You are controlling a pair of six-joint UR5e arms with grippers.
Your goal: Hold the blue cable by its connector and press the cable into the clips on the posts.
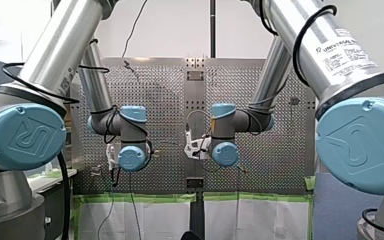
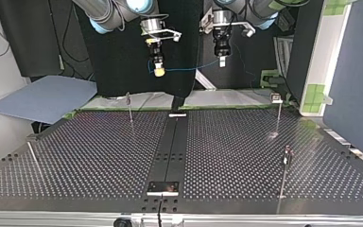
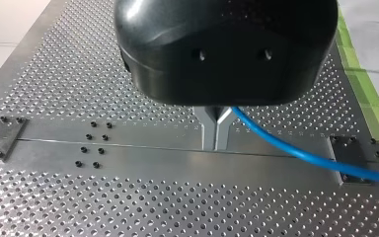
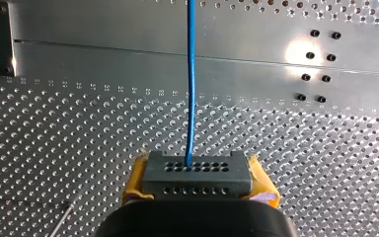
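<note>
My right gripper (image 4: 197, 183) is clamped on the black connector (image 4: 197, 170), with a yellow pad (image 4: 262, 178) pressed to each side of it. The blue cable (image 4: 191, 74) leaves the connector's face and runs straight ahead over the perforated table (image 4: 54, 128).

My left gripper (image 3: 216, 132) has its metal fingers (image 3: 208, 129) pressed together on the blue cable. The cable comes out beside the fingers close under the black body. The body covers the upper part of the fingers, so the exact point of grip is hidden.

In the top view both grippers hang in the upper middle of the frame. The cable sags as a thin line between them, well above the table and well apart from the thin posts (image 2: 130, 108). The clips on the posts are too small to make out. In the front view the wrists cover both grippers, and the cable cannot be traced there.
</note>
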